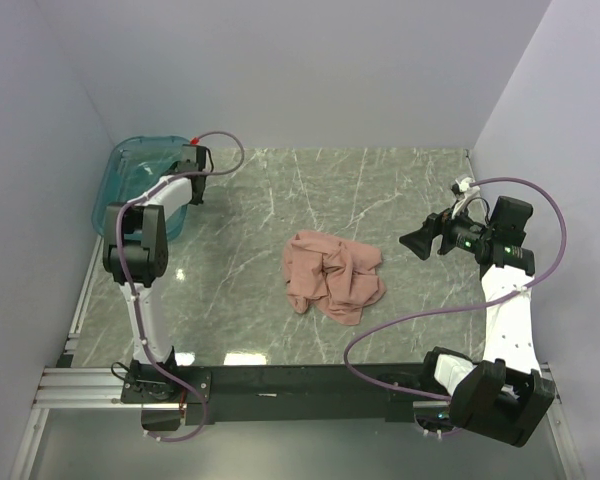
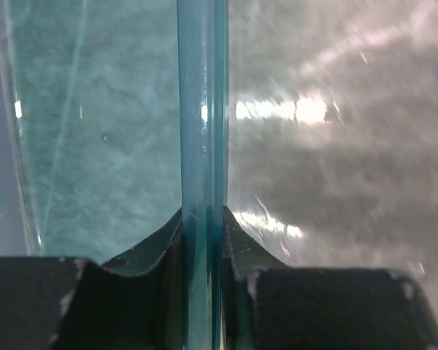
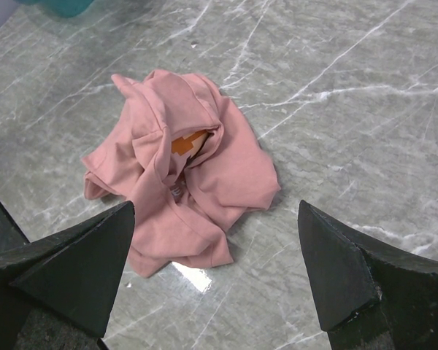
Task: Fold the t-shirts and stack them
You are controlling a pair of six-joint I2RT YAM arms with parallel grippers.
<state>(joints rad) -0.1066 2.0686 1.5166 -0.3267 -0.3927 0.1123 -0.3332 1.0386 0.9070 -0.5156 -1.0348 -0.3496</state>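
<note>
The left gripper [image 2: 203, 226] is clamped on the thin wall of the teal tray [image 2: 203, 102], while the right gripper [image 3: 216, 210] hangs spread wide, the crumpled pink t-shirt [image 3: 177, 191] lying on the marble table [image 3: 350, 124] just beyond its tips.

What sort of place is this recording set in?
Likely a lab test booth: two robot arms on a marble-look table, plain walls on three sides, a crumpled pink t-shirt.

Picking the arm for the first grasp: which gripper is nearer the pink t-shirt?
Right. The right gripper hangs open just right of the crumpled pink t-shirt, aimed at it. The left gripper is at the far-left corner, shut on the wall of the teal tray.
</note>
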